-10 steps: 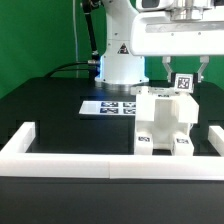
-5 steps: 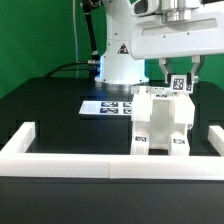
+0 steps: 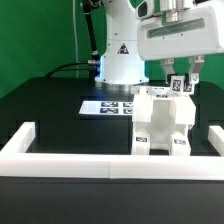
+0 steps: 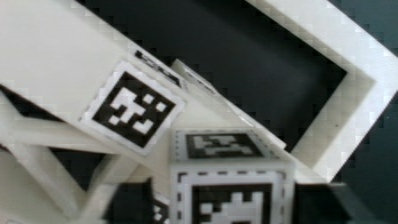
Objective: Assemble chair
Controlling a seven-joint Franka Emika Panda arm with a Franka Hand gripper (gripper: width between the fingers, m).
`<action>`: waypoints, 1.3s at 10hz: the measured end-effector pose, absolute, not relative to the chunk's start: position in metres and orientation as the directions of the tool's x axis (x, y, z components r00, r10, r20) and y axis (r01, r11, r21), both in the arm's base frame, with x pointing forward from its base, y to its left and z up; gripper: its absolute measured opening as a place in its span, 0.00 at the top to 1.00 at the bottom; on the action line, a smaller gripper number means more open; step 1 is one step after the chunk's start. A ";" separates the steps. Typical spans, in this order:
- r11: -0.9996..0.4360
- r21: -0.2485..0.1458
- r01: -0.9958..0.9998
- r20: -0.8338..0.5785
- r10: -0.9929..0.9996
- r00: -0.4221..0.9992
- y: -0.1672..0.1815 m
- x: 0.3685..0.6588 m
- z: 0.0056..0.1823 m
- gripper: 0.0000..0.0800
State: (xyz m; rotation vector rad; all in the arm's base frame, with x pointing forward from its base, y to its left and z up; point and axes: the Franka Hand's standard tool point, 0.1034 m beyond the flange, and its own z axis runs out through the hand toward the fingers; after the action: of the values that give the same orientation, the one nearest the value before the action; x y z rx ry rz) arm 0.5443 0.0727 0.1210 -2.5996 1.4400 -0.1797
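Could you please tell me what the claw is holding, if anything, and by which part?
It cannot be told: the claw straddles a small tagged piece on the top corner of the chair, but contact is unclear.

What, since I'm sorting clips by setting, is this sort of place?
Probably a robotics lab bench: a white robot arm at a black table, a green curtain behind, and white chair parts carrying printed square tags.

free: table [image 3: 45, 108], exterior view's left | obstacles: chair [image 3: 160, 120], barrier wall [image 3: 70, 160] in front, robot base [image 3: 122, 65] behind
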 end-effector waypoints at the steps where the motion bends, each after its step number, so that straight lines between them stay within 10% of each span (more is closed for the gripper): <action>1: -0.526 -0.200 -0.827 0.027 -0.846 0.532 0.073 0.544 0.121 0.35; 4: -0.654 -0.173 -0.736 0.077 -0.754 0.652 0.080 0.543 0.121 0.20; 13: -0.994 -0.052 -0.097 0.193 -0.106 0.975 0.084 0.546 0.122 0.19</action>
State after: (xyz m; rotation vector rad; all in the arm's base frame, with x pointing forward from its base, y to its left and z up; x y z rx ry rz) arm 0.5455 0.0836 0.1225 -3.0799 0.1583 -0.3047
